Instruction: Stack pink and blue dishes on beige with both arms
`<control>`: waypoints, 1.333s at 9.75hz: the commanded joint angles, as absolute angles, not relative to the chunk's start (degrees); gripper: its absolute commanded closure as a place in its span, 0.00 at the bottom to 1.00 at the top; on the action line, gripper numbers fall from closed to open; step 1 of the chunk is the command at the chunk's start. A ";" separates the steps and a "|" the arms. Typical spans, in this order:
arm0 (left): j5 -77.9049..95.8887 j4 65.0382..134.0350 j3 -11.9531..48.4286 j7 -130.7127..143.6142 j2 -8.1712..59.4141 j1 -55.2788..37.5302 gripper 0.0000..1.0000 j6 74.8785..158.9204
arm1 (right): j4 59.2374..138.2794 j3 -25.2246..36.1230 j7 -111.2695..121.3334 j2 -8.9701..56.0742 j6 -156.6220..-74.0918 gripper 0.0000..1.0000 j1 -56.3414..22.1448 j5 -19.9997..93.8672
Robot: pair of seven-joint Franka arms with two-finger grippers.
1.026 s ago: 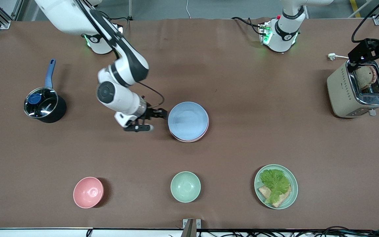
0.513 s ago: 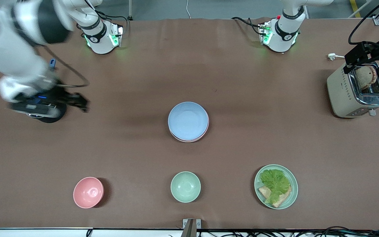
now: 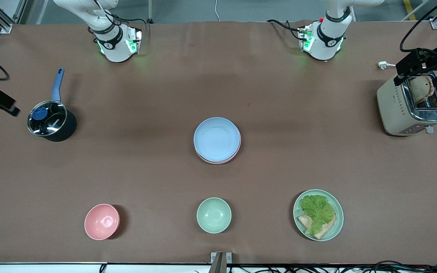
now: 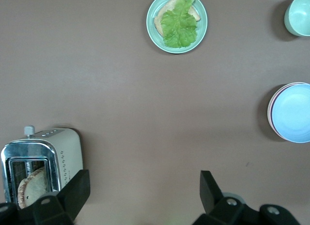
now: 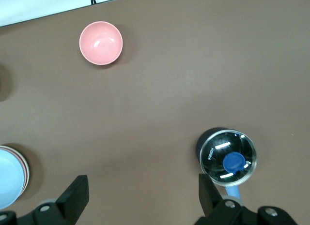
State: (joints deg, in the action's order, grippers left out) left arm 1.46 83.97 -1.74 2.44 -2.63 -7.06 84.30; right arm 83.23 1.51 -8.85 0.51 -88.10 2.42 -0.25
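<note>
My two pincers are both up and away from the work. My left gripper (image 4: pixel 140 196) hangs high over the toaster (image 3: pixel 412 104) at my left arm's end of the table, fingers spread wide with nothing between them. My right gripper (image 5: pixel 140 198) hangs high near the saucepan (image 3: pixel 51 121) at my right arm's end, likewise spread and empty.

The stack sits at the middle of the table, well apart from either pincer and between the two. The blue plate (image 3: pixel 217 138) lies on top, and a rim of the pink plate (image 3: pixel 218 161) peeps out just beneath it. Below that I can make out the beige plate — its pale rim shows under the upper two — so I judge it to be at the bottom.

As I read it, the stacking is done or all but done: blue on pink, neither in my grasp, the pile lying level. The pink bowl (image 3: pixel 102 221), the green bowl (image 3: pixel 214 215) and the green plate of lettuce and bread (image 3: pixel 318 214) stand apart from the stack — not mine to move.
</note>
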 commanded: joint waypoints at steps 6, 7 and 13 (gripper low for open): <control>1.58 84.46 -1.67 2.55 -1.93 -6.42 0.00 82.27 | 81.47 1.14 -9.40 1.85 -85.70 0.00 2.90 -0.26; 1.58 84.55 -1.58 2.55 -1.93 -6.42 0.00 82.27 | 81.47 1.14 -9.23 1.85 -85.43 0.00 2.90 -0.26; -0.09 84.73 -0.62 2.64 -2.02 -6.33 0.00 82.27 | 81.12 1.05 -8.35 1.41 -82.36 0.00 2.72 -1.14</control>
State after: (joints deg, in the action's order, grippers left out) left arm 0.99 83.97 -1.41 2.45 -2.63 -6.70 83.23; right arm 81.74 1.43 -8.82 1.76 -83.56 2.41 -0.25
